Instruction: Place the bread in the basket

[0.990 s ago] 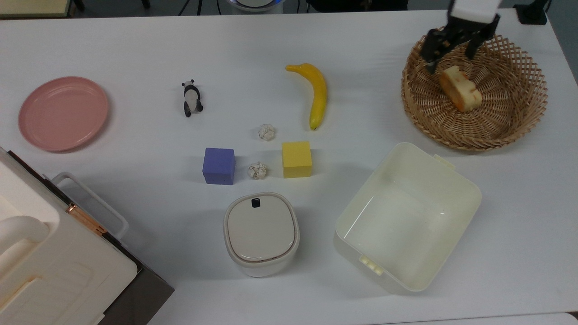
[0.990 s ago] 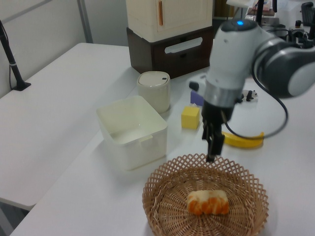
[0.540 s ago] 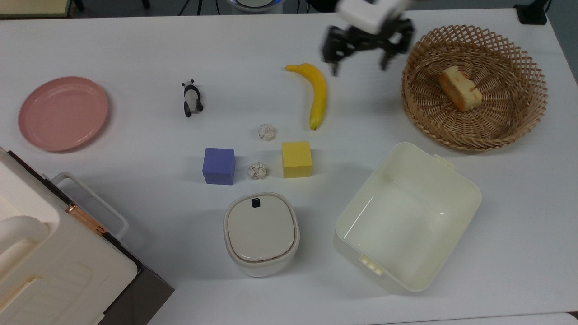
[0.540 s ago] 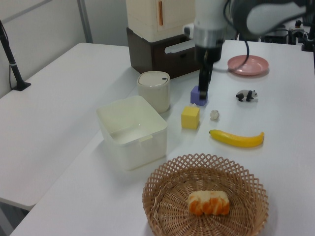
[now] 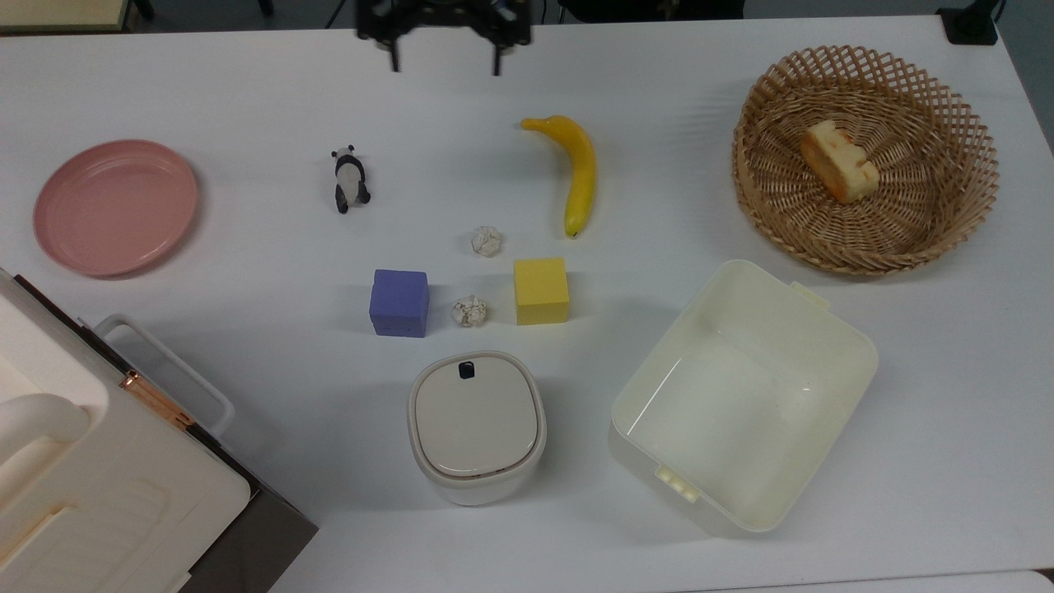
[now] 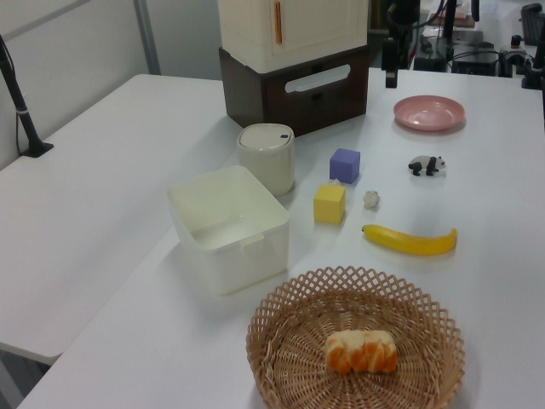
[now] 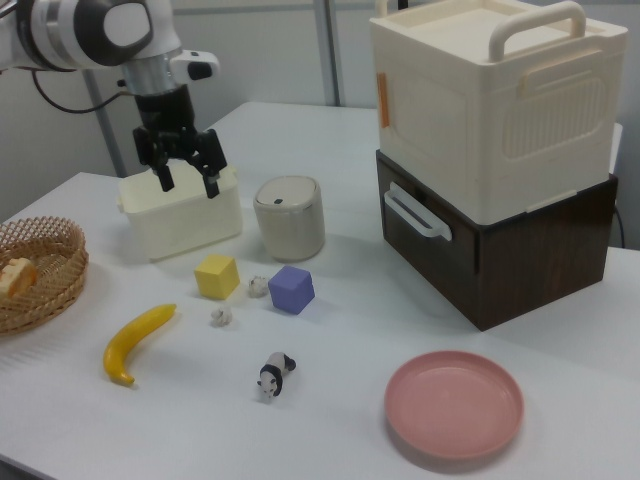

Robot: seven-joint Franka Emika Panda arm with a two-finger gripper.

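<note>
And there it sits: the bread (image 5: 840,161) lies on the woven floor of the basket (image 5: 947,115), tipped a little against the slope, orange top showing, nothing touching it. To my eye the job is done. The tool (image 7: 186,170) hangs high above the tabletop (image 5: 247,99), fingers spread wide and holding nothing, well apart from the basket. In the top view it sits at the upper edge, beyond the banana (image 5: 576,169) and the panda (image 5: 349,179).

The lattice rim stands up all round the loaf, so it should not roll out. The basket is close to the tabletop's corner in the top view, with the tub (image 5: 741,395) just beside it. The cubes and paper balls cluster mid-table, leaving open white surface around the tool and little to snag.
</note>
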